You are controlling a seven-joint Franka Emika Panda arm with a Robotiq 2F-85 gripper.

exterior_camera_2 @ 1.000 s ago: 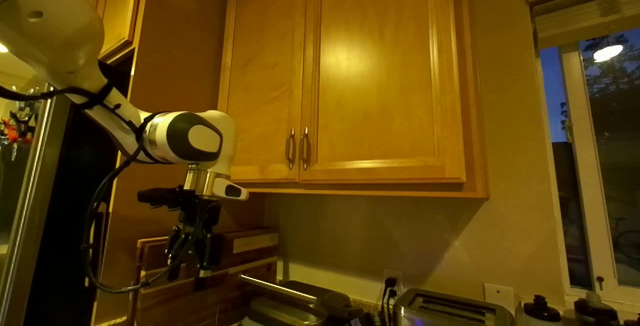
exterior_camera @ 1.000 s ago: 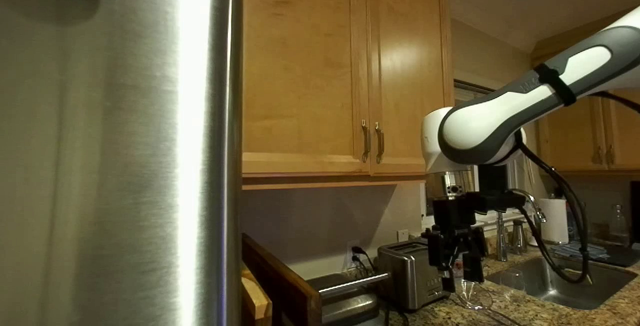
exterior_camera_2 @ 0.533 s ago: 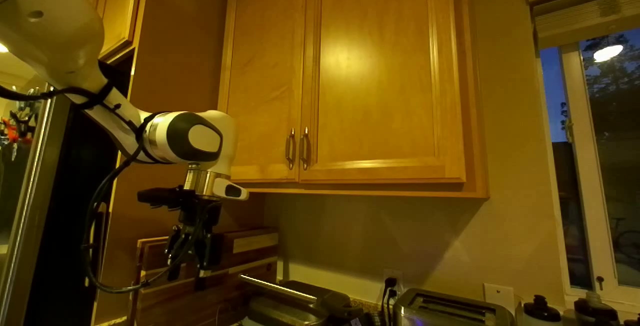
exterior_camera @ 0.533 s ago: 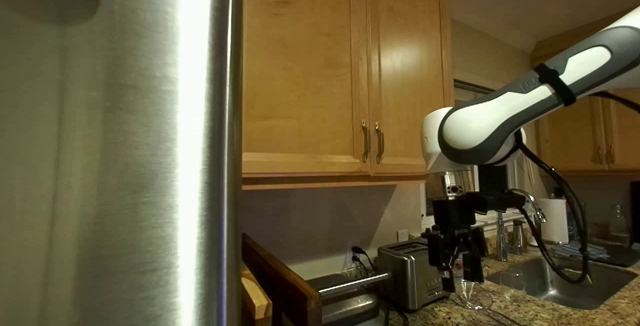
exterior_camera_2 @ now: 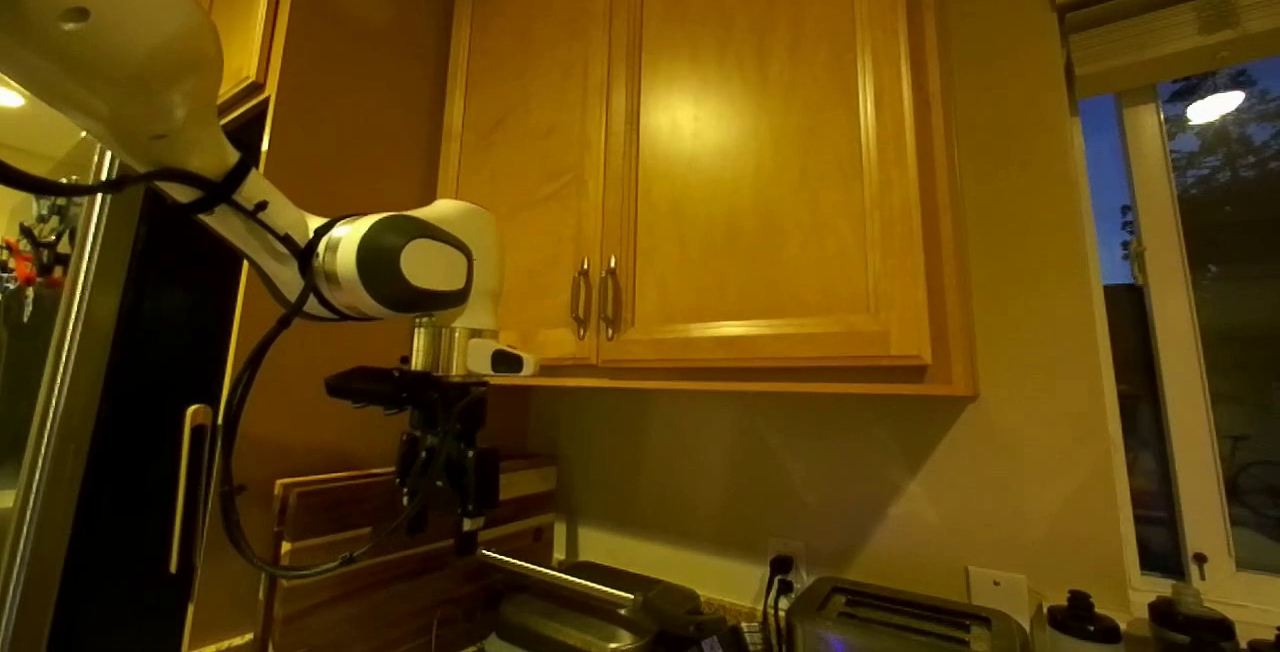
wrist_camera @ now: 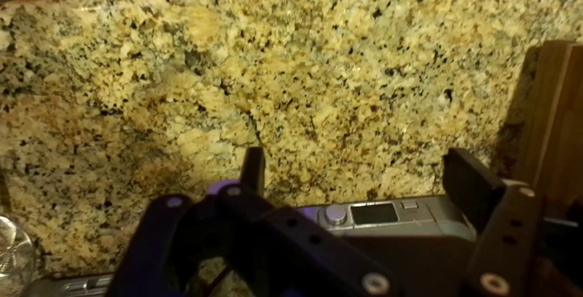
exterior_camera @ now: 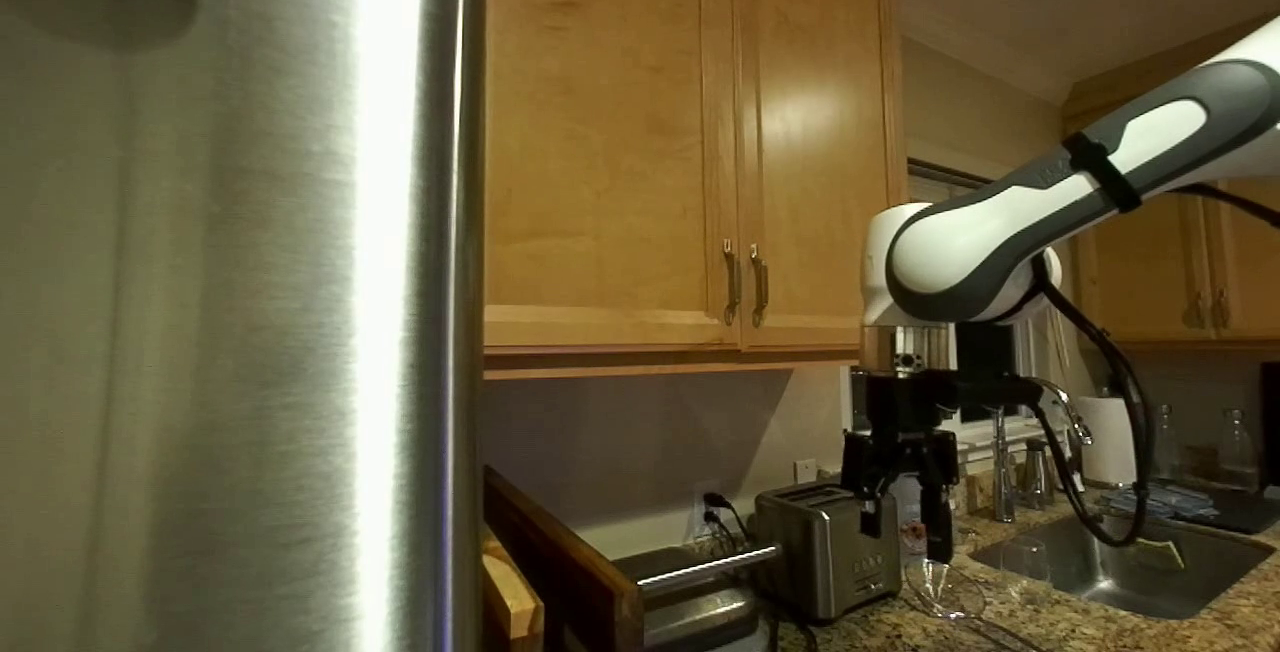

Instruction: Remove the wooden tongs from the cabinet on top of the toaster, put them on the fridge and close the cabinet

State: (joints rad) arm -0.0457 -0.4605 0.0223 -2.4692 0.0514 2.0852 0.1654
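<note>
The honey-coloured wall cabinet (exterior_camera: 610, 152) (exterior_camera_2: 750, 152) has both doors closed in both exterior views, and its slim metal handles (exterior_camera_2: 611, 297) hang at the lower inner corners. What lies inside is hidden, and the wooden tongs are out of view. On the counter below sits the steel toaster (exterior_camera: 830, 552) (exterior_camera_2: 905, 622). A fridge (exterior_camera: 240, 292) fills the near side of an exterior view with its smooth steel surface. My gripper (exterior_camera: 905, 530) (exterior_camera_2: 440, 522) (wrist_camera: 357, 167) points down, lower than the cabinet's bottom edge and apart from the doors. Its fingers (wrist_camera: 473, 178) stand wide open around nothing.
Under the gripper in the wrist view are the granite counter (wrist_camera: 296, 83) and a grey appliance (wrist_camera: 410, 219) with a knob and display. Dark wooden boards (exterior_camera: 560, 542) (exterior_camera_2: 400, 582) lean nearby. A clear glass (exterior_camera: 940, 592) and the sink (exterior_camera: 1090, 587) are beyond the toaster.
Over the last half second the arm has started moving: the gripper has risen slightly, shifted towards the cabinet side in an exterior view, and turned a little. Cabinet doors are unchanged.
</note>
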